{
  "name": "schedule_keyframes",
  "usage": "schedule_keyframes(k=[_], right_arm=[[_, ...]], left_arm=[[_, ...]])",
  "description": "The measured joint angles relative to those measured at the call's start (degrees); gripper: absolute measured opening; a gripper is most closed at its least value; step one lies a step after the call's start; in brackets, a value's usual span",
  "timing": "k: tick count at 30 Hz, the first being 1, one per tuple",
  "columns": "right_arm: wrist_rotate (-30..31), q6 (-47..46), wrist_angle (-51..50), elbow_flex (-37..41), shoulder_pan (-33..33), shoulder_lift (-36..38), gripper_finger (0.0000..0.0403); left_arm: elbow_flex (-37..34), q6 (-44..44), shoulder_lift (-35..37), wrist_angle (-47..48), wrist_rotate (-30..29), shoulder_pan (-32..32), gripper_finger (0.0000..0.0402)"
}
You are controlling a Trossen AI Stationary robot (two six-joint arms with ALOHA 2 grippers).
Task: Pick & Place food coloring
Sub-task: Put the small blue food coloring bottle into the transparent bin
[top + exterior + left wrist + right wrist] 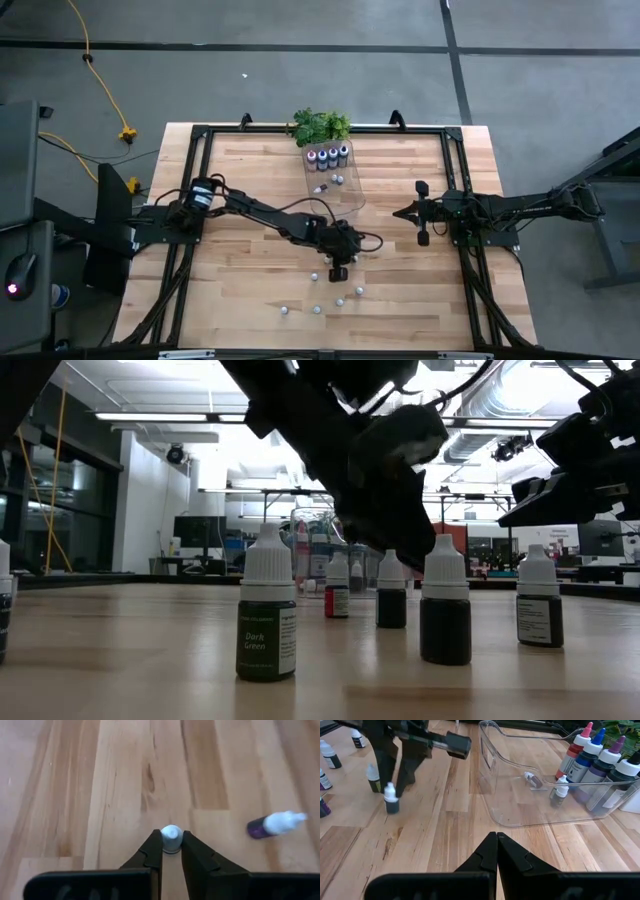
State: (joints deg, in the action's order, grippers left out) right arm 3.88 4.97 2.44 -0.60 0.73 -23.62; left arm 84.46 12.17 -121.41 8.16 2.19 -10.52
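Left gripper (171, 851) is clamped around the white cap of a small food coloring bottle (171, 839), one finger on each side, out on the open middle of the wooden table (250, 300). Bare planks lie all around it, well in from every edge of the black frame (190, 240). In the left wrist view one purple bottle (275, 824) stands upright near the held one, apart from the fingers.

Right gripper (496, 851) waits with its fingers pressed together and holding nothing, over the right part of the table, just beside the clear plastic tray (492, 780). The tray sits toward the far edge, next to the green leafy plant (320, 125). Four larger bottles (600, 762) stand in a row at one end of it, with pink, blue, purple and black tops. Three small bottles are also inside: two upright (560, 790), one lying down (532, 779).

Loose small bottles (340, 298) are scattered on the near part of the table beyond the left gripper; about five can be counted from above. The low view shows a closer one labelled dark green (267, 610).
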Motion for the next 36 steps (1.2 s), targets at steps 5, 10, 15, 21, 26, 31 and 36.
schedule_keyframes(k=[5,10,15,21,26,31,36], right_arm=[[0.0,0.0,0.0,0.02,0.0,0.0,0.0],[0.0,0.0,0.0,0.0,-0.01,0.02,0.0],[0.0,0.0,0.0,0.0,0.0,0.01,0.0],[0.0,0.0,0.0,0.01,0.0,0.02,0.0],[0.0,0.0,-0.02,0.01,-0.02,0.0,0.0],[0.0,0.0,0.0,0.02,-0.02,0.02,0.0],[0.0,0.0,0.0,0.0,-0.02,0.0,0.0]], left_arm=[[0.01,1.22,2.66,0.08,-0.02,-0.02,0.0037],[0.01,1.47,6.52,2.21,-2.67,-0.02,0.0037],[0.01,2.85,11.05,6.62,-6.28,0.02,0.0037],[0.03,9.02,16.38,13.92,-12.43,1.3,0.0037],[0.01,13.76,19.53,18.86,-17.06,3.05,0.0037],[0.02,20.36,21.18,22.85,-23.63,5.21,0.0037],[-0.02,22.62,21.07,23.51,-25.11,8.51,0.0037]])
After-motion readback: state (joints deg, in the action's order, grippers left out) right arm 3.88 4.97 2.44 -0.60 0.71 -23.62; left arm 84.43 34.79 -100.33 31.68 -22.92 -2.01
